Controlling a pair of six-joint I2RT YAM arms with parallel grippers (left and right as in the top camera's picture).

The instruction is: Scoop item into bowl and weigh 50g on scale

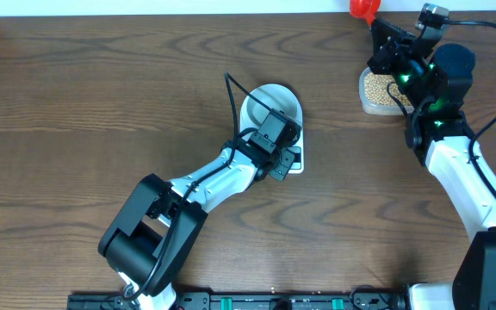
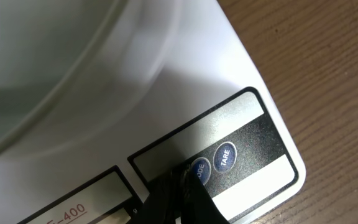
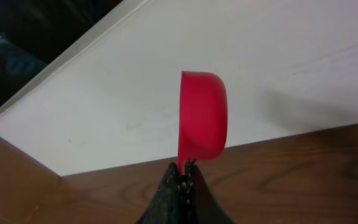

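Left arm (image 1: pixel 205 185): reached from the near edge of the table (image 1: pixel 102 86) toward the middle, up and to the right.
Left end effector (image 2: pixel 180 186): clenched shut with nothing between the fingers; hung low over the control strip of the scale (image 2: pixel 222 81); dark tips overlapped the left edge of the blue MODE button (image 2: pixel 199 169), though actual contact could not be told.
TARE button (image 2: pixel 225 155): sat just right of the MODE button, uncovered, apart from the tips.
Scale: lay flat on the table near the centre, white, button edge turned toward the near side.
Bowl (image 1: pixel 261 95): stood on the scale's platform, just beyond the left end effector; pale, round, about as wide as the scale; filled the upper left of the left wrist view as a blurred curve.
Right arm (image 1: pixel 463 172): rose along the right side of the table toward the far right corner.
Clear container (image 1: pixel 364 105): rested on the table at the far right, partly hidden under the right arm.
Beans (image 1: pixel 375 86): lay in the clear container, small, round and tan; well apart from bowl and scale.
Right end effector (image 3: pixel 184 177): closed tight on the handle of the red scoop (image 3: pixel 202 118), beyond the container.
Red scoop: held aloft and tipped on its side, cup outward from the fingers; inside not visible.
White panel (image 3: pixel 260 50): stood behind the table's far edge, behind the scoop.
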